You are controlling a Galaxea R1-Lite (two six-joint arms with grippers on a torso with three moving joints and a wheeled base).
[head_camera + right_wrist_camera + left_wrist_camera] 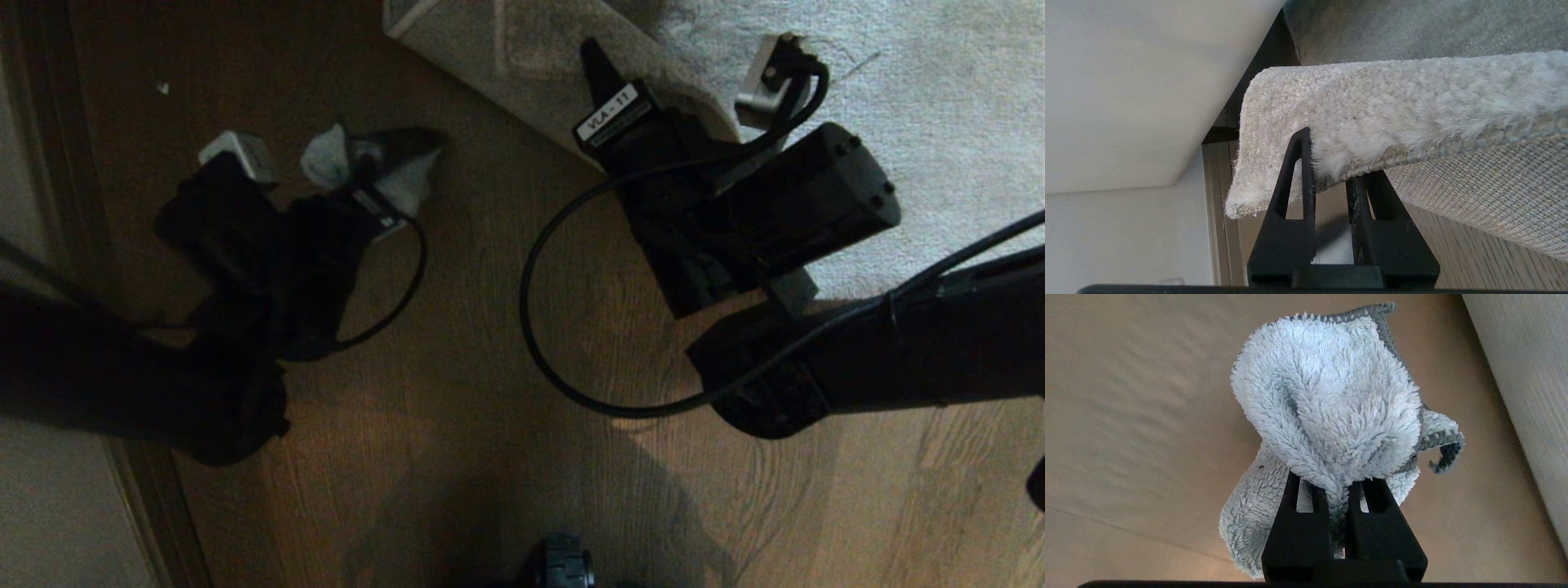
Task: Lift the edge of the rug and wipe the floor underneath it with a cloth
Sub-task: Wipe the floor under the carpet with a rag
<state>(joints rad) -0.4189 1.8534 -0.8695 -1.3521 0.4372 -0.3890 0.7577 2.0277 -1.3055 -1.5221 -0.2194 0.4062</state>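
Observation:
My left gripper (371,175) is shut on the cloth (326,159), a fluffy pale rag (1331,408) bunched between the black fingers (1306,514) and hanging over the brown wood floor (457,327). It is well left of the rug. My right gripper (600,69) is shut on the rug edge (522,73) and holds it off the floor. One finger (1300,171) lies on the pile and the other under the woven backing (1494,192). The corner (1249,192) droops past the grip. Bare floor (1474,253) shows beneath the lifted edge.
The rest of the rug (914,98) lies flat at the back right. A dark strip (49,204) runs along the floor's left side. A small white speck (162,86) lies on the floor at the back left. A black cable (531,327) loops from the right arm.

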